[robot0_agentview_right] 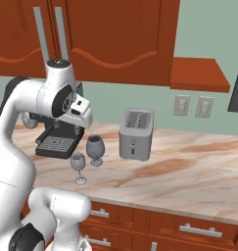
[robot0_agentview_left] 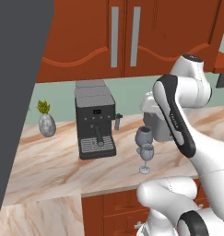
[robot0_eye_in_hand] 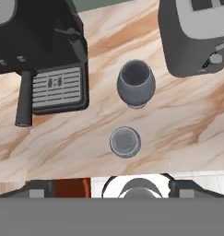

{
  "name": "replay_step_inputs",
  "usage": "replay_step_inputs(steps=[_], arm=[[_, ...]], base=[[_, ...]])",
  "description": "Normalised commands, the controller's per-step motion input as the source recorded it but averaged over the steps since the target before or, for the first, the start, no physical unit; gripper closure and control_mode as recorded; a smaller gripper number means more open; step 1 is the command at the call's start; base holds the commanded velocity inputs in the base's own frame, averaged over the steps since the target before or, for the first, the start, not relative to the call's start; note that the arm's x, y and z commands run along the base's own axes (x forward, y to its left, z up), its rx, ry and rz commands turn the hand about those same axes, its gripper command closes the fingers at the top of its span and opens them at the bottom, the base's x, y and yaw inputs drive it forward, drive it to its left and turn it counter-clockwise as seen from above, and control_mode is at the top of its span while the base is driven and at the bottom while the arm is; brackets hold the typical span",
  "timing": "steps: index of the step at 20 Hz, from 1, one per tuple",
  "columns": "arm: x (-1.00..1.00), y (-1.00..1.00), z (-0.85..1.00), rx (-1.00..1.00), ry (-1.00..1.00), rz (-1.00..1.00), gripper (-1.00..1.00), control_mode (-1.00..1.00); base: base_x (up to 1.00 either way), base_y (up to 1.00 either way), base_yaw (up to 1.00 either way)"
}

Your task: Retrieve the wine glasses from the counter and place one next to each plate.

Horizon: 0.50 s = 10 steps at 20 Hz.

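Landmark: espresso machine [robot0_agentview_left: 95, 120], on the counter [robot0_agentview_right: 189, 171].

Near to far:
- Near wine glass [robot0_eye_in_hand: 125, 142]: stands upright close to the counter's front edge, to the right of the machine's drip tray and forward of it. In the hand view it sits almost directly under the claw, seen rim-on, so its long axis (stem) runs roughly along the line of sight.
- Far wine glass [robot0_eye_in_hand: 136, 84]: just behind the near one, beside the machine's right flank, apart from it. Also upright. The two glasses are close; whether they touch cannot be told, prob. not.
- Toaster [robot0_agentview_right: 136, 134]: right of the machine, beyond the far glass, clear of both.
- Grey vase w/ plant [robot0_agentview_left: 47, 123]: left of the machine, well apart, no concern.

Claw: the gripper [robot0_eye_in_hand: 137, 184] hangs above the glasses, released, jaws at full spread, holding nothing. Fingertips are barely visible at the bottom of the hand view.

Judgement: reach stage, no glass taken yet. Next move is a straight descent onto the near glass. Risk: the far glass crowds the approach; a wide jaw could clip the far bowl. Thin stem, top-heavy; tips easily.
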Motion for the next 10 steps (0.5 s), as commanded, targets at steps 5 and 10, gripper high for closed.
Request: replay_step_inputs(steps=[5, 10], arm=[[-0.16, -0.10, -0.04, 0.13, 0.18, -0.51, -1.00, -1.00], [-0.15, -0.04, -0.10, 0.28, 0.12, -0.61, -1.00, -1.00]], base=[[0.00, 0.00, 0.00], [0.00, 0.00, 0.00]])
